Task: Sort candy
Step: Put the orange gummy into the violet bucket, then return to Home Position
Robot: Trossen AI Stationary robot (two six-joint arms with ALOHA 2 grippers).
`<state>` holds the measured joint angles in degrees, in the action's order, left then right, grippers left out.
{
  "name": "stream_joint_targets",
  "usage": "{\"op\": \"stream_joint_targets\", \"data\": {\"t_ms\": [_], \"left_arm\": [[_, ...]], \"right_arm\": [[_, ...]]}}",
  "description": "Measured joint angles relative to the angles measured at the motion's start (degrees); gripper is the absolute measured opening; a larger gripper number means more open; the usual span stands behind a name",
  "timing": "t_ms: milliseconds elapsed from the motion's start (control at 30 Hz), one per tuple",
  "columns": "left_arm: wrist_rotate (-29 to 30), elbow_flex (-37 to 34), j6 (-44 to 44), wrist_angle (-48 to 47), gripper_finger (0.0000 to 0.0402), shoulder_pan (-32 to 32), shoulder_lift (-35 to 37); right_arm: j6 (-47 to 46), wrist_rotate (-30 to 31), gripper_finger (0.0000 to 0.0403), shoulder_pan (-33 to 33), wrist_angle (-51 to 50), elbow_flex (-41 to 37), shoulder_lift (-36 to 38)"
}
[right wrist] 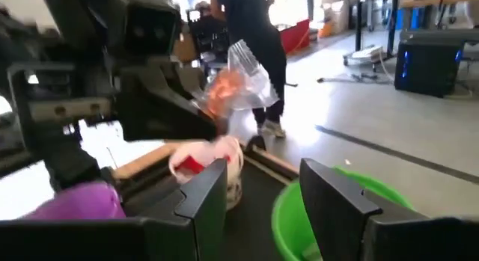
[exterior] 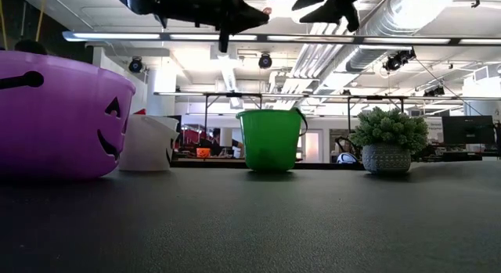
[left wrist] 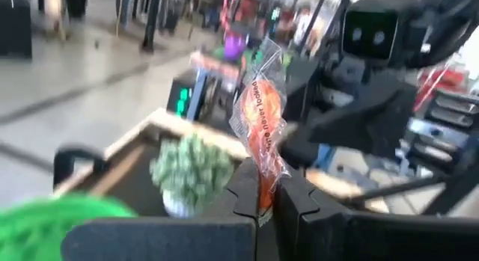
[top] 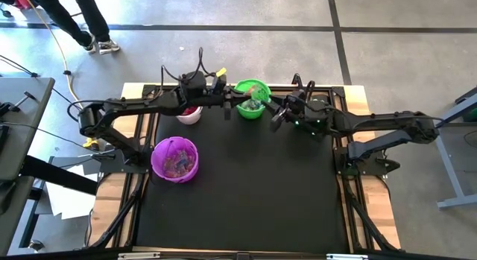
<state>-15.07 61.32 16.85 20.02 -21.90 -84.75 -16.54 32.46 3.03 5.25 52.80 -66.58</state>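
**Holding a wrapped candy above the cups**

Standing at the left of the black tabletop (top: 246, 185), a purple cup (top: 175, 159) with a carved face holds a heap of candy (top: 177, 165). Beyond it, near the far edge, a white cup (top: 189, 115) shows red inside. Over that cup reaches the left arm, whose left gripper (left wrist: 259, 188) has its fingers (left wrist: 243, 188) pressed together on an orange candy in a clear crinkled wrapper (left wrist: 262, 119); the sweet stands upright out of the fingers, held in the air between the white cup and the green cup (top: 251, 100). The green cup sits at the middle of the far edge, with pale items inside that cannot be told apart. Just right of it hovers the right gripper (right wrist: 262, 197), its fingers (right wrist: 203, 192) spread wide and holding nothing, pointed toward the left gripper. A small potted plant (exterior: 388, 145) stands farther right in the low view.
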Motion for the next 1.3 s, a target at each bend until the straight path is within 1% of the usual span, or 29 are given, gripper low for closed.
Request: {"op": "stream_joint_targets", "data": {"t_ms": [67,167,267,400,500,600,700,767,833,967,1033,1167,1300], "left_arm": [[-0.99,0.00,0.26,-6.40,0.0001,-0.52,1.67],[-2.44,0.00,2.23,-20.25,0.0001,-1.50,5.63],[-2.54,-0.02,3.50,-34.37,0.0001,-2.56,9.84],[-3.44,-0.02,6.55,-50.10,0.0001,-2.80,16.48],[-5.95,-0.02,11.86,-60.80,0.0001,-0.73,22.30],[-8.32,-0.02,20.94,-69.19,0.0000,3.35,27.40],[-7.11,-0.18,30.75,-75.12,0.0000,9.98,30.73],[-4.56,-0.33,35.62,-79.37,0.0000,14.72,31.62],[-1.53,-0.33,38.40,-83.82,0.0000,18.58,31.89],[6.26,-0.35,38.53,-89.03,0.0008,23.63,31.44],[8.12,-0.36,36.90,-89.28,0.0019,24.78,30.92],[8.13,-0.37,34.19,-89.31,0.0051,25.43,29.88],[6.53,-0.37,31.61,-89.32,0.0084,26.07,29.17]], "right_arm": [[-0.10,0.06,0.0164,0.00,-3.48,-0.04,0.78],[-3.21,-0.01,0.0164,0.02,-6.70,-0.03,1.36],[-5.94,-0.11,0.0164,0.40,-8.50,-0.02,1.43],[-9.58,-2.98,0.0164,1.20,-10.74,-0.02,1.41],[-13.10,-5.54,0.0164,1.51,-12.83,-0.02,1.39],[-16.13,-6.59,0.0163,1.49,-15.19,-0.02,1.39],[-18.24,-8.49,0.0163,1.49,-18.33,-0.03,1.39],[-19.43,-9.79,0.0163,1.49,-20.72,-0.02,1.37],[-20.80,-11.12,0.0163,1.49,-22.73,-0.02,1.37],[-22.49,-13.33,0.0163,1.44,-25.38,-0.02,1.37],[-22.49,-14.22,0.0163,1.44,-25.82,-0.03,1.37],[-22.49,-15.93,0.0162,1.44,-25.80,-0.02,1.37],[-23.58,-19.25,0.0162,1.44,-26.33,-0.02,1.37]]}}
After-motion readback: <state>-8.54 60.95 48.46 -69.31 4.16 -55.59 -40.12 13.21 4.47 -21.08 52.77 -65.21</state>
